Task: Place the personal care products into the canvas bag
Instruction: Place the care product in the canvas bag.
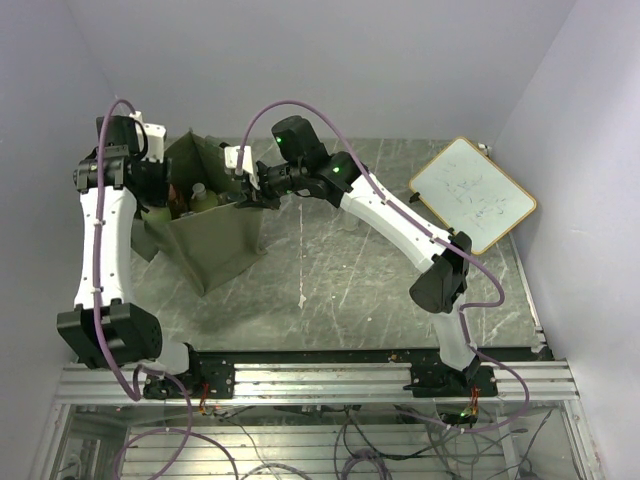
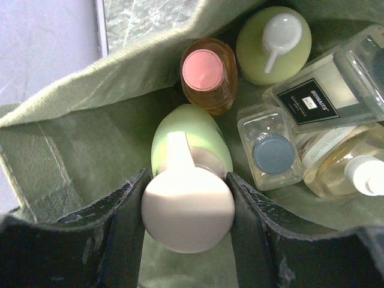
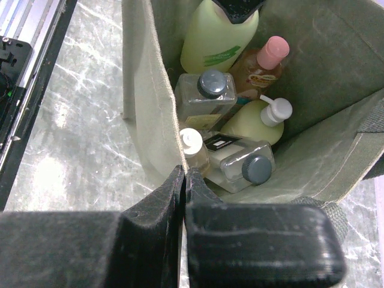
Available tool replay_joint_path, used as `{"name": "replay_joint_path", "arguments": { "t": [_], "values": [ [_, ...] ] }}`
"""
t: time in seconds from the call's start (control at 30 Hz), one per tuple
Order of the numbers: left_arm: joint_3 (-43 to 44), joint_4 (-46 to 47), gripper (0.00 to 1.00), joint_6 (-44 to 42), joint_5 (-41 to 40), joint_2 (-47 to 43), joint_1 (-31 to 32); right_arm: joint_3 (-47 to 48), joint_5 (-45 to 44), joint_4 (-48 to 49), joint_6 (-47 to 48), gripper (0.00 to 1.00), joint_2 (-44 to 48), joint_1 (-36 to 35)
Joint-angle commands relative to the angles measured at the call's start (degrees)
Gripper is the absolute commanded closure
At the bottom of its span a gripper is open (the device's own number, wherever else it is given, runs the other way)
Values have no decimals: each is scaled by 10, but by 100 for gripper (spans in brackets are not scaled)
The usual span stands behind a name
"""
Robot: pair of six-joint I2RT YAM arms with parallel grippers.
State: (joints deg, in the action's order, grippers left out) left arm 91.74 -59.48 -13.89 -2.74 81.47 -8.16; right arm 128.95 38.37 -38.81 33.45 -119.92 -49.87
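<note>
The olive canvas bag [image 1: 215,245] stands upright at the back left. My left gripper [image 2: 187,180] reaches down into it, shut on the white cap of a yellow-green bottle [image 2: 186,129]. Inside lie an orange bottle with a pink cap [image 2: 207,72], a yellow-green pump bottle [image 2: 273,42], a clear square bottle with a blue-grey cap [image 2: 273,153], a clear bottle with a black label [image 2: 324,96] and a cream bottle [image 2: 345,168]. My right gripper [image 3: 185,174] is shut on the bag's rim [image 3: 157,78], pinching the fabric edge at the bag's right side [image 1: 245,195].
A wood-framed whiteboard [image 1: 472,195] lies at the back right of the marbled table [image 1: 340,290]. A metal rail [image 1: 320,380] with the arm bases runs along the near edge. White walls close in on the left and the back.
</note>
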Motion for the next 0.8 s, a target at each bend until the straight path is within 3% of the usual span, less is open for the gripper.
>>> {"name": "replay_joint_path", "arguments": {
  "t": [0.0,0.33,0.77],
  "values": [
    [16,53,93,2,39,19,-32,13,22,20,-8,100,34,0],
    [-7,69,93,-29,59,43,-40,26,17,23,-17,100,34,0],
    [-100,138,93,-83,104,24,-40,31,13,22,-13,100,31,0]
  ]
}}
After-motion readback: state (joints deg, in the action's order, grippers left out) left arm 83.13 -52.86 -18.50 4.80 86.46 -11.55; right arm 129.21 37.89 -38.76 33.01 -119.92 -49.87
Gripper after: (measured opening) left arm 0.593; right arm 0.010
